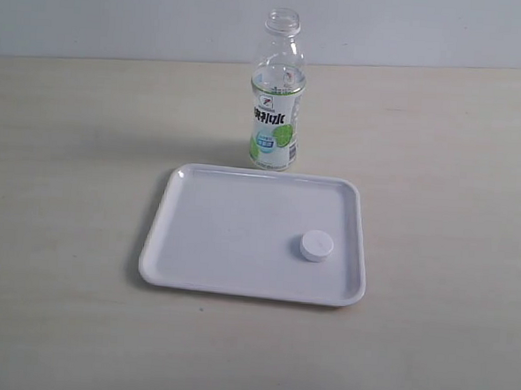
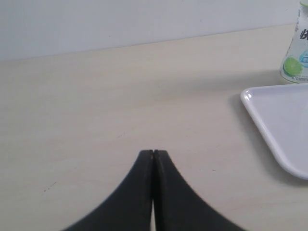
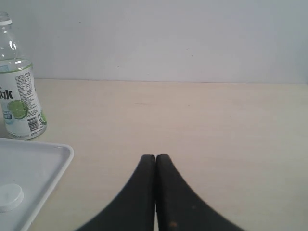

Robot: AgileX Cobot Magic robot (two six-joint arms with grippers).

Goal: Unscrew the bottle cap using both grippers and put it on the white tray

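**A:** Exterior view first. Where's the bottle cap?
**B:** Lower right of centre, lying on the white tray near its right rim. The bottle stands open-necked at upper centre, just behind the tray. No arm shows.
**A:** Left wrist view?
**B:** The left gripper has its jaws pressed together, empty, over the table.
**A:** Right wrist view?
**B:** The right gripper is likewise closed on nothing, and the cap rests on the tray. I'd judge nothing is left to do.
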